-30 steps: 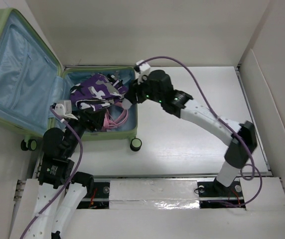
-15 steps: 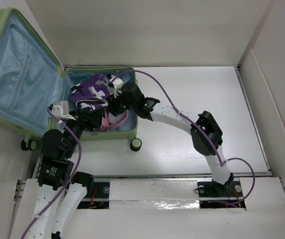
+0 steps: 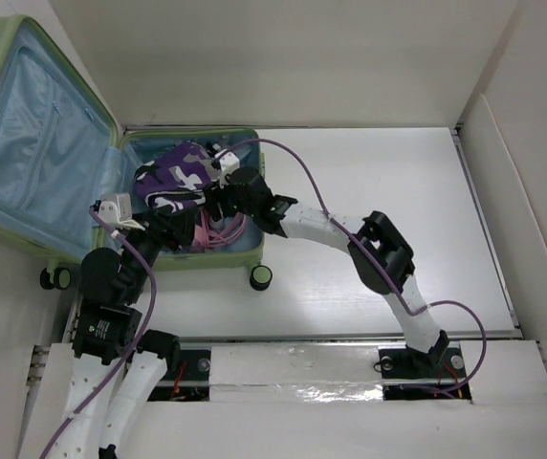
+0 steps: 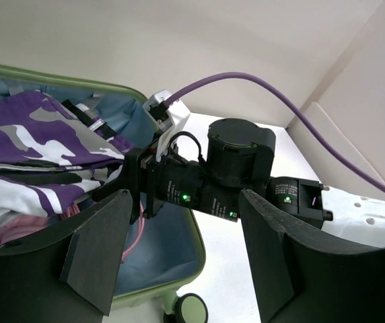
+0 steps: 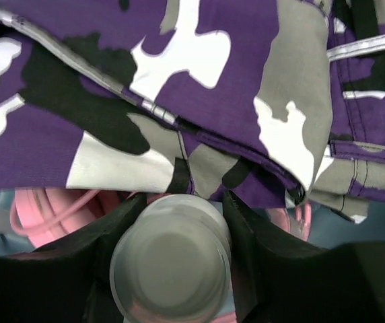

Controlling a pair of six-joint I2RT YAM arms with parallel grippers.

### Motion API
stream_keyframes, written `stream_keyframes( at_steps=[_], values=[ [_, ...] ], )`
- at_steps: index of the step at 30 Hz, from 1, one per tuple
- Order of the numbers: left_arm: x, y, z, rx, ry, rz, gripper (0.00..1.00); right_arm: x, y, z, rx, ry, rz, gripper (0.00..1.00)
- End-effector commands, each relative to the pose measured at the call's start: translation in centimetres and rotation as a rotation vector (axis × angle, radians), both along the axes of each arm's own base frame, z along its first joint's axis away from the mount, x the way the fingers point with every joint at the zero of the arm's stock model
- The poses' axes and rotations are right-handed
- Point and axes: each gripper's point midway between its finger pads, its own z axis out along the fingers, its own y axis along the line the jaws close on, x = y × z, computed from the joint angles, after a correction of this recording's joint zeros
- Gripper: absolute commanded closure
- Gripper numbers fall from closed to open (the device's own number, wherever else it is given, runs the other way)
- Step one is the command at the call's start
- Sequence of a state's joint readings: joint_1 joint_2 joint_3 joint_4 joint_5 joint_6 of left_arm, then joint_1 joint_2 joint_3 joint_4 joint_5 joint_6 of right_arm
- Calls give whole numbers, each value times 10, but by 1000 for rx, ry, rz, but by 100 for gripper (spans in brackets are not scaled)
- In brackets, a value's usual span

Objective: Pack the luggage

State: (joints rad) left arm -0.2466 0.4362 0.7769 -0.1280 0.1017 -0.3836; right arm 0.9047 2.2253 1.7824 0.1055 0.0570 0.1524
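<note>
Suitcase [image 3: 207, 261], light green shell with pale blue lining, lies open at the far left of the table [image 3: 379, 191]. Lid [image 3: 25, 143] is thrown back to the left, tilted up. Two wheels [image 3: 261, 277] show along the near side.

Purple, white, gray and black camouflage garment [image 3: 183, 177] is heaped in the base, toward its far side. Pink cords [image 3: 218, 229] lie in loops under and just near of it, on the lining.

Right gripper [image 5: 179, 208] reaches into the base from the right. Its fingers [image 5: 260, 235] are closed part way on a gray cylinder [image 5: 170, 266], one on each side and both touching it. End-on view only, so cannot tell what the cylinder is. It sits just near of the garment's edge, above the cords.

Left gripper [image 4: 184, 195] is over the near-left part of the base. Fingers [image 4: 101, 249] are spread wide, holding nothing and touching nothing. The right arm's wrist shows in the gap beyond them.
</note>
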Motion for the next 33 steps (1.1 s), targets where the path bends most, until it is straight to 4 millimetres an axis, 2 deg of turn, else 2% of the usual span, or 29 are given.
stream_keyframes(
  at_steps=[1,4,5,8,9,12,14,15,16,17,18,19,20,21,22,25,26,27,29,30,31,32,33],
  values=[
    [3,2,12,-23,-40,13,39,9,0,36,94,-75,-31,29],
    [8,6,10,-20,-28,34,38,-2,-21,57,97,-104,-46,5],
    [11,8,9,-24,-22,46,39,-8,-29,80,113,-129,-45,4],
    [13,9,10,-36,-21,54,40,-18,-44,114,112,-179,-36,0],
    [16,11,10,-39,-18,66,41,-26,-56,136,133,-205,-37,0],
    [21,16,6,-48,2,104,44,-45,-78,162,135,-240,-21,0],
    [23,23,3,-58,29,148,52,-56,-93,165,133,-246,-20,1],
    [24,33,5,-71,31,206,54,-62,-101,165,136,-247,-24,3],
    [24,37,3,-77,47,231,57,-67,-109,168,149,-260,-30,11],
    [22,42,2,-85,55,256,63,-79,-125,164,144,-258,-35,20],
    [21,53,4,-100,56,317,66,-83,-134,162,143,-261,-46,32],
    [19,59,-2,-125,81,359,69,-93,-149,157,142,-264,-54,60],
    [18,66,-7,-140,96,400,75,-97,-155,153,138,-263,-58,75],
    [15,82,-10,-162,100,489,78,-101,-161,150,134,-260,-59,85],
    [11,89,-19,-175,132,534,80,-106,-167,145,127,-255,-57,96],
    [-8,121,-26,-177,154,706,90,-121,-185,130,109,-252,-50,100],
    [-14,129,-25,-183,148,749,94,-127,-193,124,101,-249,-52,100],
    [-25,145,-16,-194,119,840,96,-126,-200,122,93,-247,-63,100],
    [-40,163,-14,-185,127,947,99,-126,-213,117,66,-237,-77,100],
    [-48,177,-6,-174,116,1038,99,-127,-221,115,61,-238,-85,100],
    [-53,185,-8,-139,139,1090,98,-125,-226,114,66,-243,-96,100],
    [-57,190,-9,-122,155,1129,95,-117,-235,114,70,-251,-119,100],
    [-57,196,-4,-113,164,1186,91,-119,-235,116,79,-246,-86,98]
  ],
)
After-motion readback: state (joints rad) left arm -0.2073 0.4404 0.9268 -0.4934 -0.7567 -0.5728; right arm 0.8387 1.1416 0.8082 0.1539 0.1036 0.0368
